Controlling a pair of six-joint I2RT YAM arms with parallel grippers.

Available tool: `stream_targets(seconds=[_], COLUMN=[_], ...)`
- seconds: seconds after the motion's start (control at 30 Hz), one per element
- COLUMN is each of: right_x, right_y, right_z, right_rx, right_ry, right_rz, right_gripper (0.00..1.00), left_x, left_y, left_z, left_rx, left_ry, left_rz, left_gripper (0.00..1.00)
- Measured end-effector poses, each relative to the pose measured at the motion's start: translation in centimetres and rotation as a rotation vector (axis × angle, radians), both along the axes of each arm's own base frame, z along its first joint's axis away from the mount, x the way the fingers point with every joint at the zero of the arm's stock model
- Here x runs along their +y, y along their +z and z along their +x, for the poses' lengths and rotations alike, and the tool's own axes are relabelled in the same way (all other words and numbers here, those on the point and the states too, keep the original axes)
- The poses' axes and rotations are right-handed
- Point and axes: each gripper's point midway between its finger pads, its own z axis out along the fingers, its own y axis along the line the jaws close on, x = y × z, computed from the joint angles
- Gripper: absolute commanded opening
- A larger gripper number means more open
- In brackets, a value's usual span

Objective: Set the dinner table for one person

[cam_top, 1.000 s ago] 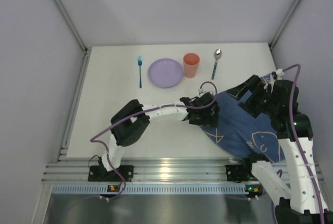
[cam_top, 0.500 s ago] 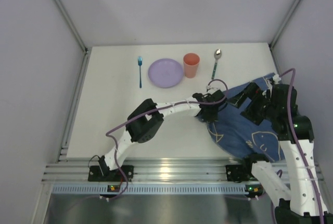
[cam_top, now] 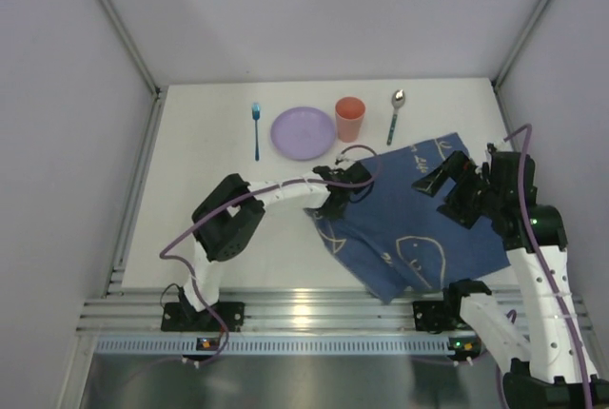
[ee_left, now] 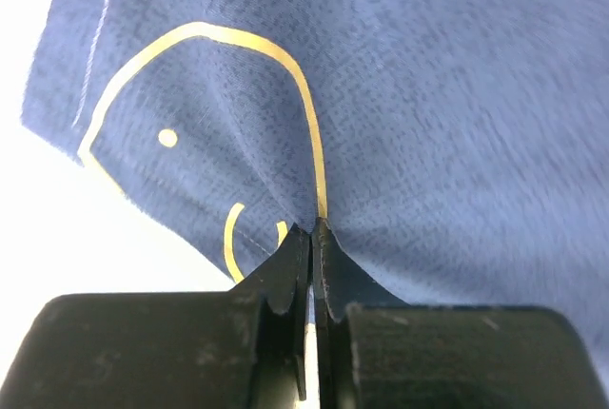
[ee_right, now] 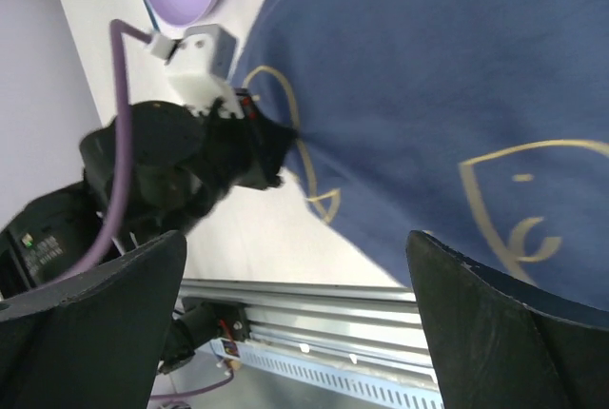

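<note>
The dark blue cloth mat point(cam_top: 409, 223) with pale fish outlines lies on the right half of the white dinner table point(cam_top: 205, 204). My left gripper point(cam_top: 335, 202) is shut on a pinched fold near the mat's left edge; in the left wrist view the mat point(ee_left: 428, 95) puckers up into the closed left gripper point(ee_left: 312, 230). My right gripper point(cam_top: 436, 179) hovers open over the mat's upper right part and holds nothing. In the right wrist view the right gripper point(ee_right: 300, 314) spans wide above the mat point(ee_right: 428, 76), and the left gripper point(ee_right: 276, 147) shows pinching the cloth.
Along the far side of the table lie a blue fork point(cam_top: 256, 129), a purple plate point(cam_top: 303, 133), an orange cup point(cam_top: 349, 119) and a spoon point(cam_top: 395, 114). A ribbed aluminium rail point(cam_top: 304, 309) runs along the near edge. Grey walls enclose the sides.
My left gripper has shut on the mat and pulled it leftward, so the cloth now lies spread out further toward the table's middle. The right gripper stayed open, shifting slightly.
</note>
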Motion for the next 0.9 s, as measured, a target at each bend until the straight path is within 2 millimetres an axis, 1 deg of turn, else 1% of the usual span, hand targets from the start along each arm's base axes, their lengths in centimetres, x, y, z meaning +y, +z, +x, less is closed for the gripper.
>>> stream_targets(seconds=[0.03, 0.07, 0.1, 0.13, 0.17, 0.2, 0.23, 0.27, 0.3, 0.37, 0.43, 0.53, 0.6, 0.63, 0.67, 0.73, 0.8, 0.87, 0.9], right_x=[0.0, 0.1, 0.1, 0.1, 0.2, 0.2, 0.3, 0.3, 0.4, 0.4, 0.4, 0.4, 0.4, 0.4, 0.4, 0.4, 0.4, 0.3, 0.3], right_y=[-0.1, -0.3, -0.6, -0.8, -1.0, -1.4, -1.6, -1.7, -1.8, -1.9, -1.8, -1.7, -2.0, -2.1, -2.3, -2.5, -2.9, -3.2, -3.4], right_z=[0.1, 0.2, 0.2, 0.2, 0.3, 0.3, 0.3, 0.3, 0.4, 0.5, 0.6, 0.8, 0.7, 0.6, 0.6, 0.5, 0.5, 0.4, 0.4], right_rx=[-0.001, 0.001, 0.005, 0.009, 0.015, 0.022, 0.029, 0.032, 0.033, 0.030, 0.024, 0.010, 0.010, 0.013, 0.016, 0.020, 0.026, 0.032, 0.038], right_ry=[-0.001, -0.002, -0.003, -0.003, -0.004, -0.005, -0.007, -0.009, -0.010, -0.012, -0.015, -0.016, -0.017, -0.019, -0.020, -0.022, -0.023, -0.025, -0.025], right_rz=[0.002, 0.005, 0.009, 0.010, 0.016, 0.020, 0.026, 0.029, 0.033, 0.035, 0.038, 0.040, 0.041, 0.042, 0.043, 0.044, 0.044, 0.042, 0.042], right_gripper=[1.00, 1.00, 1.00, 1.00, 1.00, 1.00, 1.00, 1.00, 1.00, 1.00, 1.00, 1.00, 1.00, 1.00, 1.00, 1.00, 1.00, 1.00, 1.00], left_x=[2.7, 4.8, 7.0, 9.1, 11.0, 12.9, 14.1, 15.1, 15.6, 15.8, 15.2, 13.8, 13.2, 13.1, 13.0, 13.5, 14.5, 15.2, 15.4], left_y=[0.0, 0.0, 0.1, 0.2, 0.4, 0.8, 1.2, 1.7, 2.2, 3.4, 5.3, 8.4, 9.6, 9.7, 9.3, 7.7, 4.9, 2.5, 1.6], left_z=[0.5, 1.0, 1.7, 2.3, 2.8, 3.4, 3.6, 3.7, 3.7, 3.1, 2.3, 0.8, -1.0, -2.2, -3.5, -6.0, -8.6, -10.3, -11.0], left_rx=[0.004, 0.008, 0.010, 0.008, 0.006, 0.001, -0.005, -0.014, -0.023, -0.030, -0.050, -0.091, -0.089, -0.074, -0.054, 0.005, 0.087, 0.152, 0.178], left_ry=[0.018, 0.034, 0.051, 0.068, 0.080, 0.090, 0.096, 0.105, 0.108, 0.097, 0.097, 0.118, 0.137, 0.144, 0.152, 0.160, 0.173, 0.176, 0.176], left_rz=[0.054, 0.098, 0.144, 0.193, 0.241, 0.296, 0.333, 0.369, 0.389, 0.395, 0.349, 0.223, 0.124, 0.078, 0.028, -0.012, -0.013, 0.001, 0.004], left_gripper=[0.00, 0.00, 0.04, 0.23, 0.50, 0.84, 0.98, 0.98, 0.98, 0.98, 0.98, 0.98, 0.95, 0.93, 0.89, 0.87, 0.84, 0.84, 0.84])
